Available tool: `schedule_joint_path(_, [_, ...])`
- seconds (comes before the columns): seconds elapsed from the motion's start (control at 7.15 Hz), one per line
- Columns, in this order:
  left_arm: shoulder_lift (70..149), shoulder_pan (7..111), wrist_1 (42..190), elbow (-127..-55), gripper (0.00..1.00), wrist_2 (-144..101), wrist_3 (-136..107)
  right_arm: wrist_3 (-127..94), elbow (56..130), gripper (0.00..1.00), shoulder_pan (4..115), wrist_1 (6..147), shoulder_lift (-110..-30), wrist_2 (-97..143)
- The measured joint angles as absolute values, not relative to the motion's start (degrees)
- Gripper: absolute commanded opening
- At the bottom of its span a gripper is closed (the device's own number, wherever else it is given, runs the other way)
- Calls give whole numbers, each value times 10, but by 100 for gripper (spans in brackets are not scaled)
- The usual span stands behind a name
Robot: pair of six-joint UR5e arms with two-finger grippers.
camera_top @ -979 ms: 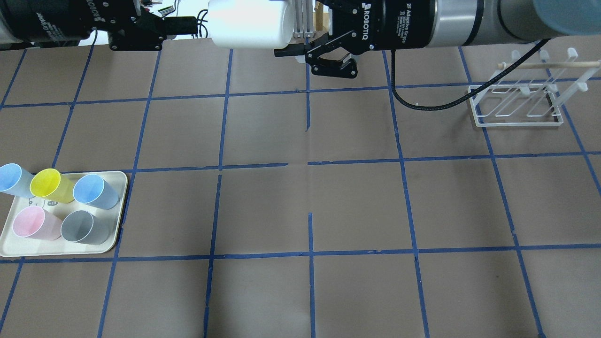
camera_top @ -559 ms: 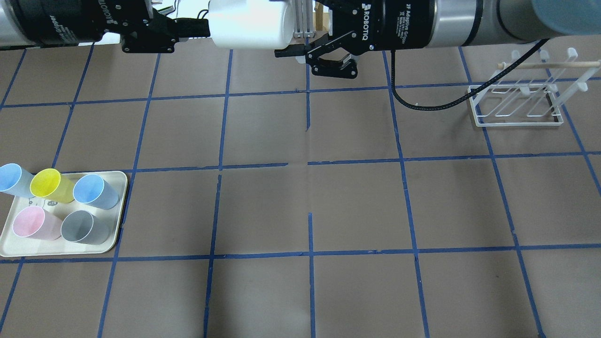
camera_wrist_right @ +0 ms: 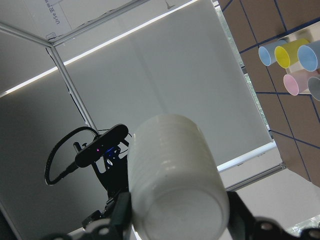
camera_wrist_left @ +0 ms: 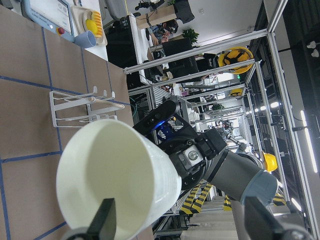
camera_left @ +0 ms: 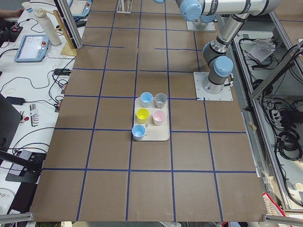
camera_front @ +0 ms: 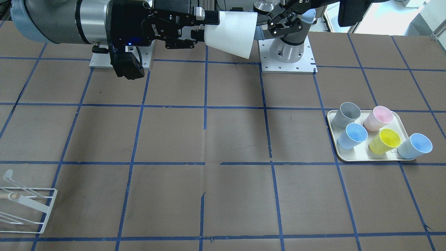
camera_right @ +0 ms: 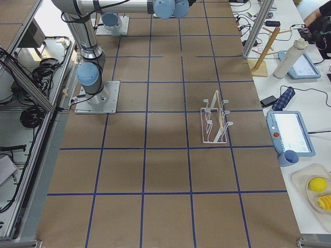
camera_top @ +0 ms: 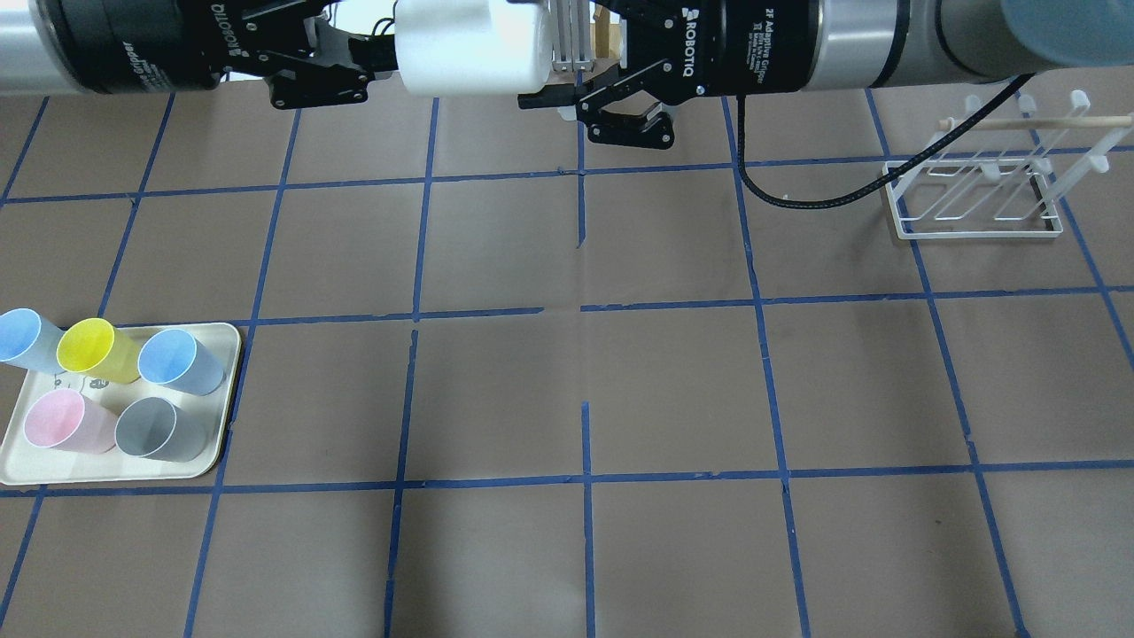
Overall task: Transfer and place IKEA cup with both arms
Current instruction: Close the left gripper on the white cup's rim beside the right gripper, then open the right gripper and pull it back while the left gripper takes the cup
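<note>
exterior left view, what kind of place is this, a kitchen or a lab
Most likely a robotics lab or test cell, not a kitchen: a robot arm bolted to a table gridded in blue tape, with a teach pendant and loose cables on the bench beside it.

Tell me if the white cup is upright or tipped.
Tipped: the cup lies sideways in the air, base in the right gripper, mouth toward the left gripper.

Brown table (camera_top: 567,372), blue tape grid (camera_top: 585,306)
</note>
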State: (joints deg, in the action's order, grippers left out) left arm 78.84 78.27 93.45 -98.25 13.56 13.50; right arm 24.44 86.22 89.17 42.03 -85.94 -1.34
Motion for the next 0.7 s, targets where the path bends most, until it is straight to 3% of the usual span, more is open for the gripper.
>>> schedule_joint_path(0.14, [788,783,934,-984,0,136,135,244,862,33,892,420,-860,-14])
schedule_joint_path(0.28, [787,783,934,-985,0,136,134,244,862,45,892,420,-860,-14])
schedule_joint_path(0.42, [786,783,934,-985,0,137,130,244,862,92,892,420,-860,-14])
schedule_joint_path(0.56, [785,783,934,-984,0,139,119,244,862,100,891,420,-860,-15])
schedule_joint_path(0.7, [784,783,934,-982,0,139,108,244,862,100,891,421,-861,-21])
